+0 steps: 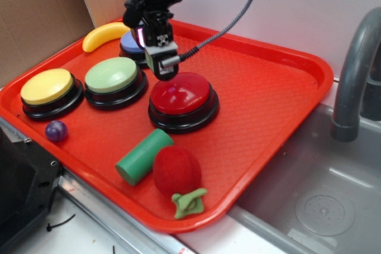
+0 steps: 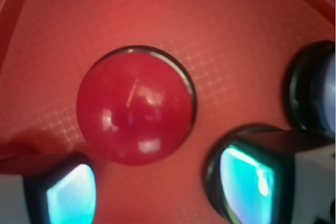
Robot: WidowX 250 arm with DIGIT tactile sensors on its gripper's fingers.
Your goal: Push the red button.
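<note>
The red button (image 1: 181,94), a large glossy red dome on a black round base, sits near the middle of the red tray (image 1: 268,87). In the wrist view it (image 2: 134,106) fills the centre, just ahead of my fingers. My gripper (image 1: 162,69) hangs close above the button's back left edge, pointing down. In the wrist view the gripper (image 2: 157,184) is open: two fingers with glowing cyan pads (image 2: 71,198) stand apart at the bottom, with only bare tray between them. It holds nothing. It does not touch the button.
A green button (image 1: 112,75), a yellow button (image 1: 47,86) and a blue button (image 1: 132,44) stand left and behind. A banana (image 1: 104,35), a purple ball (image 1: 56,130), a green cylinder (image 1: 143,156) and a fuzzy red ball (image 1: 177,169) lie on the tray. A sink (image 1: 321,200) and faucet (image 1: 354,69) are to the right.
</note>
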